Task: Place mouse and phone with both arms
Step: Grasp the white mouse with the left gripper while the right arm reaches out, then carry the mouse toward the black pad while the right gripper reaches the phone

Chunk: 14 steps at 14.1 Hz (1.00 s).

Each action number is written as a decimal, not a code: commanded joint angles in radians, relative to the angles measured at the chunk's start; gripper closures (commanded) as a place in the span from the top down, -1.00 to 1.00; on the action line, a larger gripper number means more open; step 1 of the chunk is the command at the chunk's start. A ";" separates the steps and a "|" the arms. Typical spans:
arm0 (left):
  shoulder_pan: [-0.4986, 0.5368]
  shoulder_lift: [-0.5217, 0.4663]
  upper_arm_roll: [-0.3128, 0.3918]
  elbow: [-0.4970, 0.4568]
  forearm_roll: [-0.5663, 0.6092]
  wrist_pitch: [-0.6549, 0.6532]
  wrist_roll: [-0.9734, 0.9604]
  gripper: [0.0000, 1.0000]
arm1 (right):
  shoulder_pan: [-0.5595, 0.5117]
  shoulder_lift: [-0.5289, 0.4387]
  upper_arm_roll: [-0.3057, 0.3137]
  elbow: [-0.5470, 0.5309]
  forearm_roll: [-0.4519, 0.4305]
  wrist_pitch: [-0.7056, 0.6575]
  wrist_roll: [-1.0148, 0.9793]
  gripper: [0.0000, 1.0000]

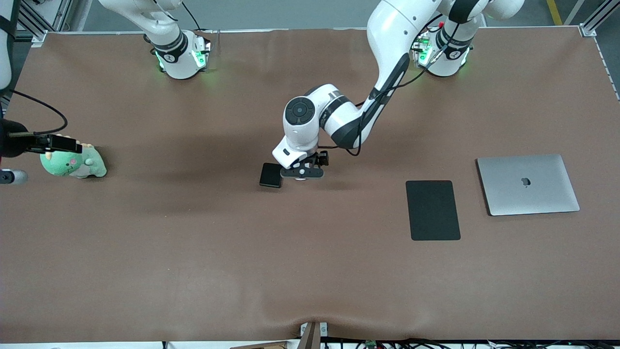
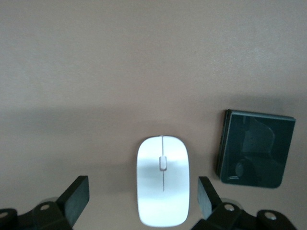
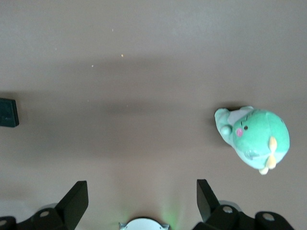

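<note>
Nearest the front camera: black mouse pad [image 1: 432,210], toward the left arm's end from the phone [image 1: 271,175]. Closed silver laptop [image 1: 527,184] just beside the pad. Left gripper [image 2: 140,199] over the white mouse [image 2: 162,180], fingers spread, grasping nothing; phone beside the mouse. Right gripper [image 3: 139,200] moving with fingers spread near the green plush toy [image 1: 73,162].

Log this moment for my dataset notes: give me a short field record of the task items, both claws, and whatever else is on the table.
mouse: white mouse on the table, under the left claw, untouched
phone: black phone lying beside the mouse
left claw: left claw open, fingers either side of the mouse
right claw: right claw open, over bare table near the green plush toy
mouse pad: black mouse pad toward the left arm's end
laptop: closed laptop beside the pad
</note>
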 commanded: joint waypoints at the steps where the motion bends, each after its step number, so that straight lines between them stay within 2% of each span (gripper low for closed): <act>1: -0.034 0.050 0.013 0.033 0.028 0.042 -0.046 1.00 | 0.020 0.044 0.000 0.014 -0.002 0.041 0.000 1.00; 5: -0.046 0.082 0.013 0.033 0.028 0.062 -0.048 1.00 | 0.049 0.056 0.003 -0.028 0.006 0.118 0.038 1.00; 8: -0.046 0.098 0.013 0.031 0.028 0.062 -0.048 1.00 | 0.074 0.065 0.006 -0.035 0.023 0.127 0.086 1.00; 12: -0.054 0.105 0.012 0.027 0.028 0.062 -0.078 1.00 | 0.078 0.073 0.012 -0.056 0.119 0.129 0.141 1.00; 13: -0.054 0.108 0.012 0.028 0.027 0.062 -0.092 0.83 | 0.083 0.073 0.012 -0.064 0.128 0.130 0.141 1.00; 14: -0.054 0.110 0.010 0.027 0.027 0.062 -0.103 0.14 | 0.089 0.073 0.013 -0.067 0.129 0.132 0.146 1.00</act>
